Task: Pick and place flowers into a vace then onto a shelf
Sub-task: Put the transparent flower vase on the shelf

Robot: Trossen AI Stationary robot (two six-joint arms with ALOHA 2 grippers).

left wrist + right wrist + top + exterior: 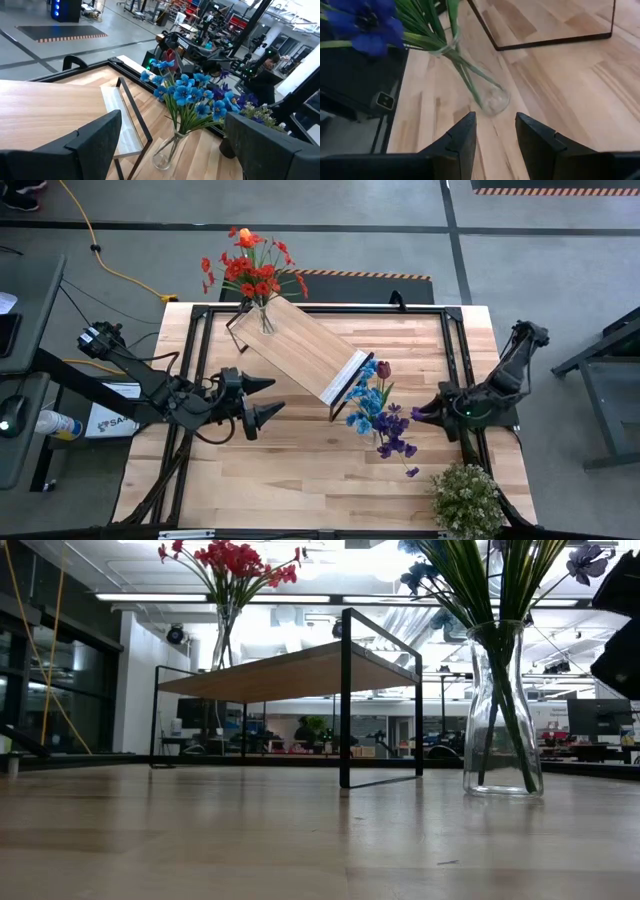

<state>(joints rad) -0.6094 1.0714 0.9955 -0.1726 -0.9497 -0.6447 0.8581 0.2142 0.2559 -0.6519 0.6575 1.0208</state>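
The shelf [300, 348] stood on the striped wooden desk [300, 480], set at a slant toward the far-left part of the top. On the shelf's far-left corner stood a clear glass vase [265, 320] holding red and orange flowers [250, 268]; the low view showed that vase [222, 635] upright on the board [290, 672].

A second clear vase [503, 710] stood on the desk itself, just beside the shelf's near-right frame end, not on the shelf. It held the blue, purple and dark red flowers [380, 412], green stems bunched through its neck. In the left wrist view the blue heads [187, 92] spread above that vase [167, 152], next to the black frame end [132, 107].

Left claw [268, 398] hovered over the desk left of centre, near the shelf's near edge, fingers [87, 140] spread wide and holding nothing.

Right claw [420, 414] sat at the right side of the desk, close to the blue and purple bunch, pointing toward it. Its fingers [465, 137] were parted by a narrow gap, empty, with the base of the vase [492, 100] just ahead of the tips, not touched.

A bushy pale green-white plant [466, 498] stood at the near-right corner of the desk.
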